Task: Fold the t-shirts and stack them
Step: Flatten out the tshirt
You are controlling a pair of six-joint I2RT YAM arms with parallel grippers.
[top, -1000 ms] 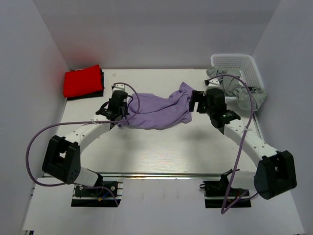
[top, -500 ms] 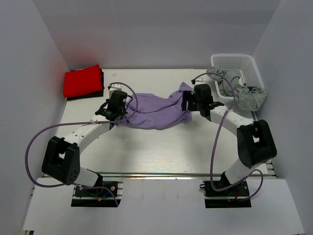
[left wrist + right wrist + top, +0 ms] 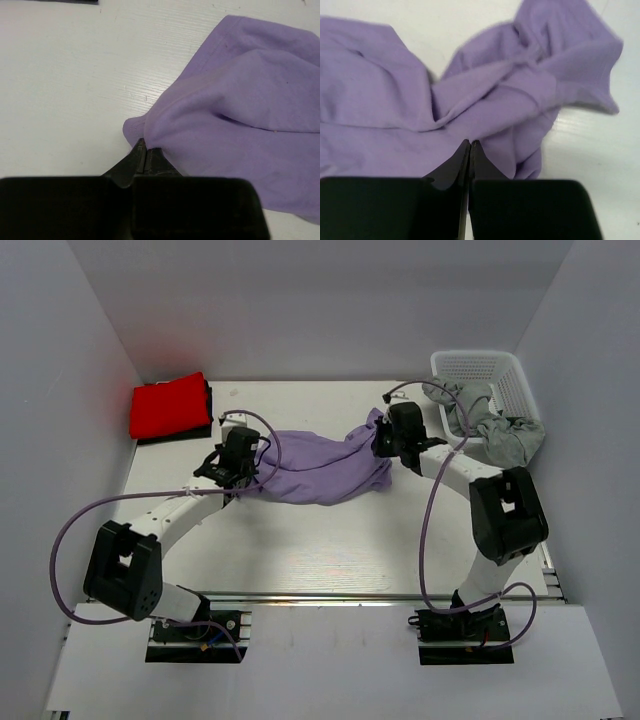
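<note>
The lavender t-shirt (image 3: 318,465) lies crumpled and stretched across the middle of the table. My left gripper (image 3: 243,472) is shut on its left edge; in the left wrist view the closed fingertips (image 3: 146,146) pinch a fold of the lavender t-shirt (image 3: 240,115). My right gripper (image 3: 385,445) is shut on the bunched right end, and the lavender t-shirt (image 3: 485,95) gathers at the closed tips (image 3: 470,143). The red t-shirt (image 3: 170,405) sits folded at the back left corner, away from both grippers.
A white lattice basket (image 3: 495,368) stands at the back right, with a grey garment (image 3: 500,430) spilling over its front rim onto the table. A dark layer shows under the red t-shirt's edge. White walls close in the left, back and right sides.
The right arm swung left and back onto the lavender shirt's right end, and its jaws went from open to shut on the fabric. The left gripper kept its grip and barely moved.
</note>
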